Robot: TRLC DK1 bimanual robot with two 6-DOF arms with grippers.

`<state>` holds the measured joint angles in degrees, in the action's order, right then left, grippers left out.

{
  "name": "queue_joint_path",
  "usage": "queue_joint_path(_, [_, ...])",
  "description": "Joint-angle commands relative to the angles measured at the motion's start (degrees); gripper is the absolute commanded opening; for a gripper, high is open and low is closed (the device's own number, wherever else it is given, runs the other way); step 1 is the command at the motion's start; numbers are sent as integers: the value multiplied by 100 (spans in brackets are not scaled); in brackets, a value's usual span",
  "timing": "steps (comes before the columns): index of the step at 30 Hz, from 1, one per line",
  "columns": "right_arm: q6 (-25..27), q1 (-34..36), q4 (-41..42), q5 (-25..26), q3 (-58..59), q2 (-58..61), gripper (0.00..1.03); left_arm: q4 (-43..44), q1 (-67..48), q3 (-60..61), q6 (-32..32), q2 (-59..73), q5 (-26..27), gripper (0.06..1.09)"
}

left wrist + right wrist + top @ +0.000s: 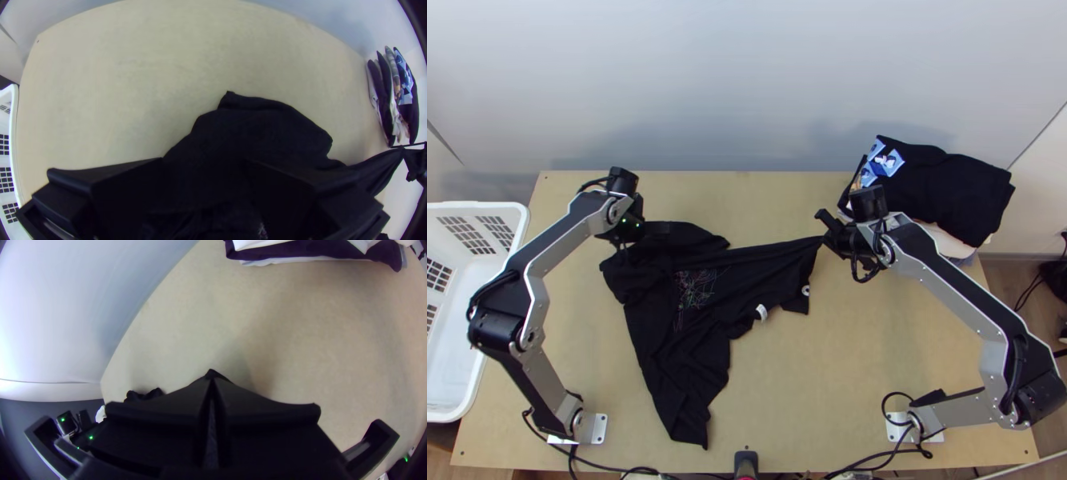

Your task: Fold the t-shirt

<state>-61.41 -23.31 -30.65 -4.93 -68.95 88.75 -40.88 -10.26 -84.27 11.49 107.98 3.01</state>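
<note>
In the top view a black t-shirt [683, 336] lies bunched and twisted left of the table's middle, with coloured line print and a white tag. My left gripper [647, 232] is over the shirt's upper left part; in the left wrist view the left gripper [204, 162] has its fingers wide apart above the dark cloth [267, 129]. My right gripper [829, 238] is shut on a corner of the shirt, which stretches from there to the left. In the right wrist view the right gripper [212, 382] has its fingertips together, a bit of black cloth [212, 372] poking out between them.
A stack of folded clothes [947, 188] sits at the table's back right corner, close beyond the right gripper. The white basket [515, 216] stands along the left edge. Bare wooden table [843, 368] lies between the shirt and the right arm's base.
</note>
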Motion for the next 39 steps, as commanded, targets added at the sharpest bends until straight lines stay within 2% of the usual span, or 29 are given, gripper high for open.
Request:
queue_joint_path(1, [103, -16, 209, 1, 39, -130, 3, 995, -72, -19, 73, 302, -318, 26])
queue_joint_path(2, [120, -16, 253, 1, 39, -156, 3, 1206, -46, -28, 73, 320, -476, 9])
queue_joint_path(8, [648, 81, 587, 9, 13, -227, 3, 1144, 156, -353, 223, 381, -476, 9])
queue_joint_path(16, [735, 397, 982, 9, -233, -209, 3, 951, 560, -1382, 556, -120, -529, 9])
queue_joint_path(21, [1008, 582, 1237, 1, -690, -174, 3, 678, 824, -2234, 785, -498, -547, 9])
queue_joint_path(26, [1298, 635, 1299, 1, -989, -306, 3, 608, 991, -2436, 952, -1034, -547, 9])
queue_joint_path(30, [1649, 635, 1501, -8, -743, -552, 3, 458, 1114, -1962, 1119, -1473, -538, 9])
queue_joint_path(39, [1553, 670, 1149, -140, -286, -578, 3, -877, 824, 631, 592, -1412, -257, 9])
